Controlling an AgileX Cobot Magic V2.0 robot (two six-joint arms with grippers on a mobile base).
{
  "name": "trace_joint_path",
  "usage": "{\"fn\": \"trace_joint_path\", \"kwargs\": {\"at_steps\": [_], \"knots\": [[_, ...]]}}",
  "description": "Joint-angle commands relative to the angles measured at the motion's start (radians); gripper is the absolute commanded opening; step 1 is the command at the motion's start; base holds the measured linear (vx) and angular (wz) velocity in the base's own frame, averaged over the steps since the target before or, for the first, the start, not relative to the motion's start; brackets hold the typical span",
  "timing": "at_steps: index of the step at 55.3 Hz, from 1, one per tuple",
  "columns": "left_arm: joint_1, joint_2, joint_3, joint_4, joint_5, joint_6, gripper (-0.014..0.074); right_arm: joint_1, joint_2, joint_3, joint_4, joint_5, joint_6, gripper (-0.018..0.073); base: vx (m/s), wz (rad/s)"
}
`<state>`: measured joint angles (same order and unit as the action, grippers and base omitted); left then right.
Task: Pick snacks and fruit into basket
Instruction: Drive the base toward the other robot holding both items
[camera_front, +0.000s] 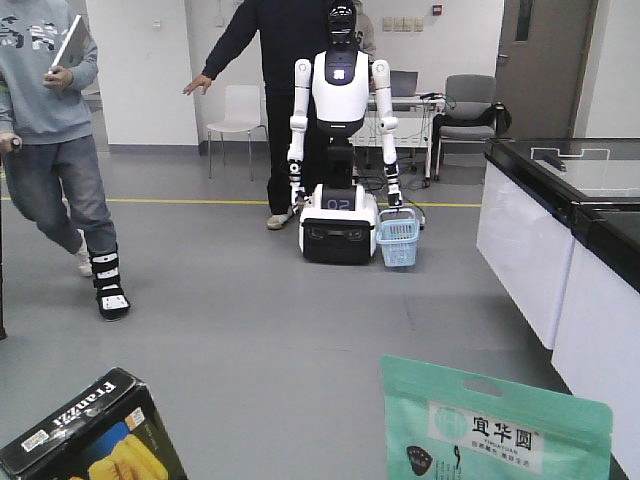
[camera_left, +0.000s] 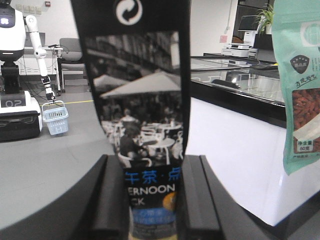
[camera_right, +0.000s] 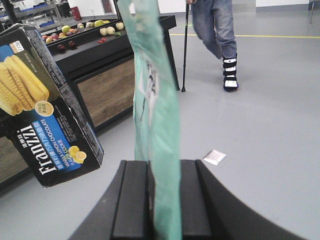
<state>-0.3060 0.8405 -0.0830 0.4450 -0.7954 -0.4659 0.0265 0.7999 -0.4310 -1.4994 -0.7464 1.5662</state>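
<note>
Mint-green pouch (camera_right: 155, 125) was found clamped edge-on in the closed right pincer (camera_right: 163, 192). The black Franzzi box (camera_left: 145, 125) was likewise gripped in the closed left pincer (camera_left: 152, 200). The light-blue basket (camera_front: 399, 240) was noted well apart, hanging from the hand of a white humanoid robot (camera_front: 340, 90). Both grips should be held firm until each item is carried above the basket's opening.

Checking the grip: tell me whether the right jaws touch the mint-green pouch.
Touching. Right wrist view: the right gripper has both jaws pressed against the mint-green pouch.
</note>
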Motion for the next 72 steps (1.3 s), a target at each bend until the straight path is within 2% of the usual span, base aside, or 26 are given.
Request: {"fn": "trace_joint_path", "kwargs": {"at_steps": [1, 72], "knots": [[-0.005, -0.007, -0.025, -0.027, -0.086, -0.001, 0.0, -0.001, -0.008, -0.033, 0.062, -0.023, -0.012, -0.0009, 0.45, -0.01], [-0.005, -0.007, -0.025, -0.027, -0.086, -0.001, 0.0, -0.001, -0.008, -0.033, 0.062, -0.02, -0.011, -0.0009, 0.44, -0.05]]}}
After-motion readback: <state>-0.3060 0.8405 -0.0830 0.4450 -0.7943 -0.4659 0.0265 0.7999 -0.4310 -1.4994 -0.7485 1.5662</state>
